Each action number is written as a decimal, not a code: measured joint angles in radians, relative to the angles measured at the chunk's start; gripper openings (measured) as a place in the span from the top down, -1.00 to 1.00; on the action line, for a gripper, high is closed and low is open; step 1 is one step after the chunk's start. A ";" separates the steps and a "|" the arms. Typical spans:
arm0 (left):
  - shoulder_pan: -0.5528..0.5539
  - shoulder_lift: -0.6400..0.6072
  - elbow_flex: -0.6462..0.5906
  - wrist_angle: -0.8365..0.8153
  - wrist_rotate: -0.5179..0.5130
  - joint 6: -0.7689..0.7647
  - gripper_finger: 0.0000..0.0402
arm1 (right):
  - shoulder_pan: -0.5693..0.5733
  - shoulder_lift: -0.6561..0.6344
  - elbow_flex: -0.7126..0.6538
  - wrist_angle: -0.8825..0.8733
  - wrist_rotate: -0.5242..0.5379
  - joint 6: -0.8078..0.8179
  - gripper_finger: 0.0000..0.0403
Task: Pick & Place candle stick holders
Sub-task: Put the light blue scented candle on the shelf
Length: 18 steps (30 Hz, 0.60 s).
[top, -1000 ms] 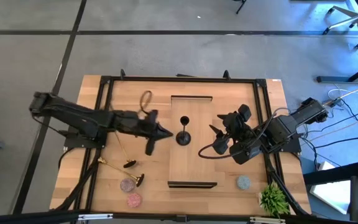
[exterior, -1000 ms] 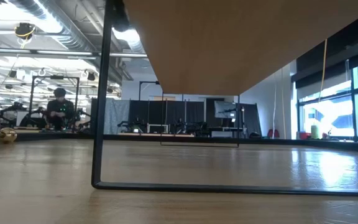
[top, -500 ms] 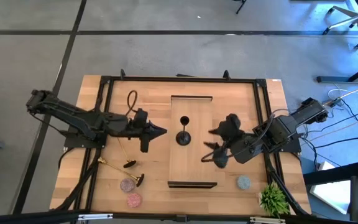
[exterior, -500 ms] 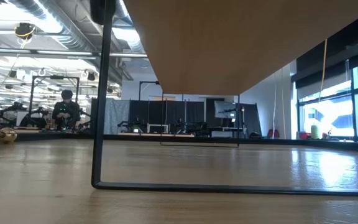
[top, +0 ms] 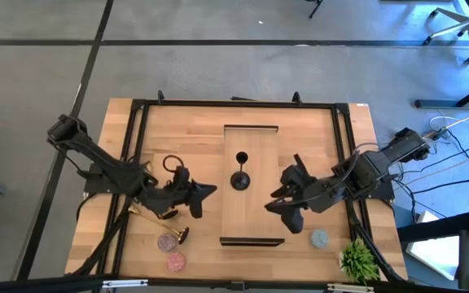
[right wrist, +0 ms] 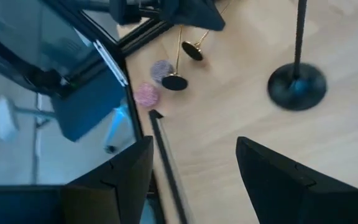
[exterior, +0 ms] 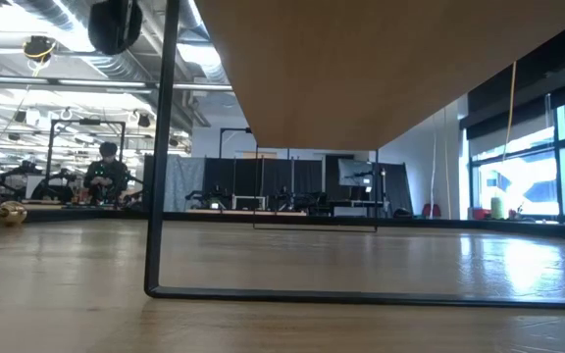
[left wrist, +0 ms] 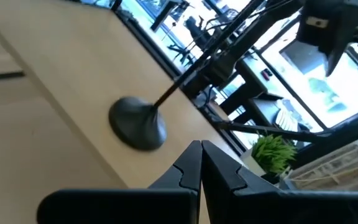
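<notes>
Even overhead light, soft shadows. Window glare (exterior: 533, 186) at 3 o'clock, low view. Wrist views motion-blurred.

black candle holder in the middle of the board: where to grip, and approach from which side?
Grip the black candle holder on its thin stem, above the round base, probably coming in level from the side. It stands upright and alone, with bare wood around it. The base looks too wide and low to pinch. The right gripper, open, is the nearer fit; the left gripper is shut.
</notes>
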State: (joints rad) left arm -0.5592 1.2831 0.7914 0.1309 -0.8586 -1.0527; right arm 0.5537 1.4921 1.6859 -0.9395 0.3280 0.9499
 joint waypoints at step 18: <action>-0.099 0.036 0.000 0.007 0.011 0.103 0.99 | -0.036 0.000 0.000 0.840 0.022 -0.092 -0.16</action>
State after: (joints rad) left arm -0.6584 1.3193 0.7914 0.1383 -0.8473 -0.9497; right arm 0.5181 1.4921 1.6859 -0.0996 0.3504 0.8579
